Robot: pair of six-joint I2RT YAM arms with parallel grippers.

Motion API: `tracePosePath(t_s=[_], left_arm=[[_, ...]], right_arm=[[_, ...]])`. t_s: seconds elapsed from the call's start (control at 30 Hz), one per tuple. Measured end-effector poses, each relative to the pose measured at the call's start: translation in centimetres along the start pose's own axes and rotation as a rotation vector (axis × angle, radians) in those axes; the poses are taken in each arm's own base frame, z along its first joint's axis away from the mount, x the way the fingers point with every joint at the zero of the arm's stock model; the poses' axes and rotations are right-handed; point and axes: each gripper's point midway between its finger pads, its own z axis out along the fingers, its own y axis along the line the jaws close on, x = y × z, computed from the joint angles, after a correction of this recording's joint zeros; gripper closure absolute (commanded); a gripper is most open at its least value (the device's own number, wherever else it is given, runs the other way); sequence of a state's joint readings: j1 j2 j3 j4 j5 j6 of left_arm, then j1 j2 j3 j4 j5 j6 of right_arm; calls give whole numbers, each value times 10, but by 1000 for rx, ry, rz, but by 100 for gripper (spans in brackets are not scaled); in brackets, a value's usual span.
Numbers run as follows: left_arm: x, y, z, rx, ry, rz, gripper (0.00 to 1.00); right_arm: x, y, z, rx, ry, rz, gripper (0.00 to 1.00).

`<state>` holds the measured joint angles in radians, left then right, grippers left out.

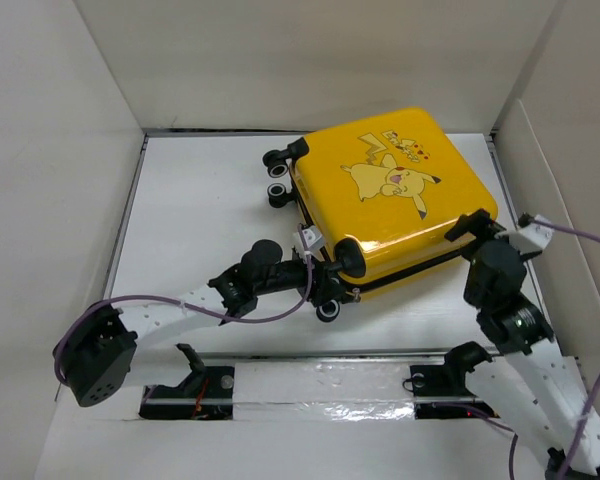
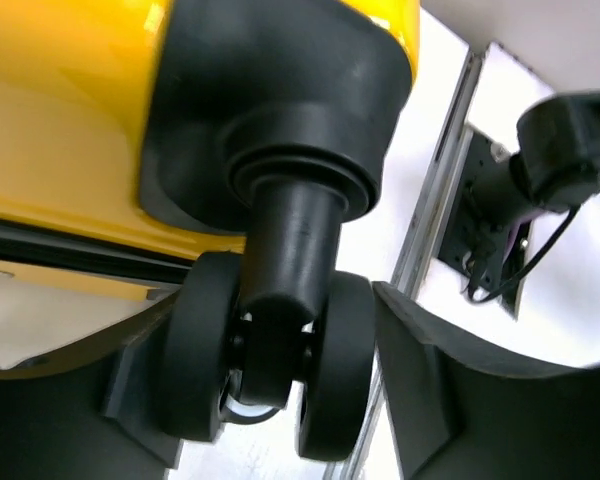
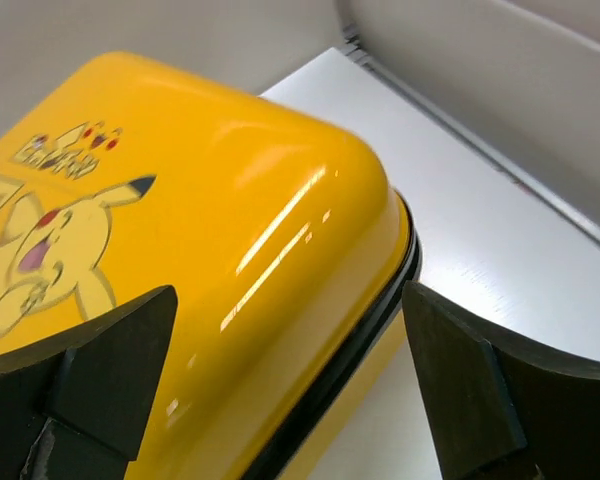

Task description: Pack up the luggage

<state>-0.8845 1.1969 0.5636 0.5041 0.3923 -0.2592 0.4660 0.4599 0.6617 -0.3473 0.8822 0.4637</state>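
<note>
Luggage (image 1: 390, 195) shut — left fingers (image 2: 450, 400) loose astride a wheel (image 2: 205, 350), right fingers (image 3: 460, 400) spread round its corner (image 3: 360, 200) — likely steadying it.

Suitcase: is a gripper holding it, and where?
Nothing is gripped. The left gripper is open around a wheel of the suitcase; the right gripper is open over its corner.
</note>
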Motion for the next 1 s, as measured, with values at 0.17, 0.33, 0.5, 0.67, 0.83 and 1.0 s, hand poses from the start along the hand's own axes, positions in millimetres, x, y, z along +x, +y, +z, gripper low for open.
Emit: tracePosePath(t_s=[0.17,0.33,0.5,0.67,0.83,1.0], left_arm=[[7,-4,6,16,26,12,74],[7,-8,7,26,25,5,100],[6,-14,12,23,7,14,100],[9,-27,25,12,19,31,100],[14,-42,40,-24,36,15,100],[14,-57,55,-54,31,-47,100]], right_arm=[[7,-11,58,118,72,-28,0],[22,-21,86,48,126,30,0],[32,3,120,-90,176,18,1],[38,40,154,-214,196,-19,2],[51,105,183,-353,241,-115,3],[70,172,183,-534,266,-203,2]])
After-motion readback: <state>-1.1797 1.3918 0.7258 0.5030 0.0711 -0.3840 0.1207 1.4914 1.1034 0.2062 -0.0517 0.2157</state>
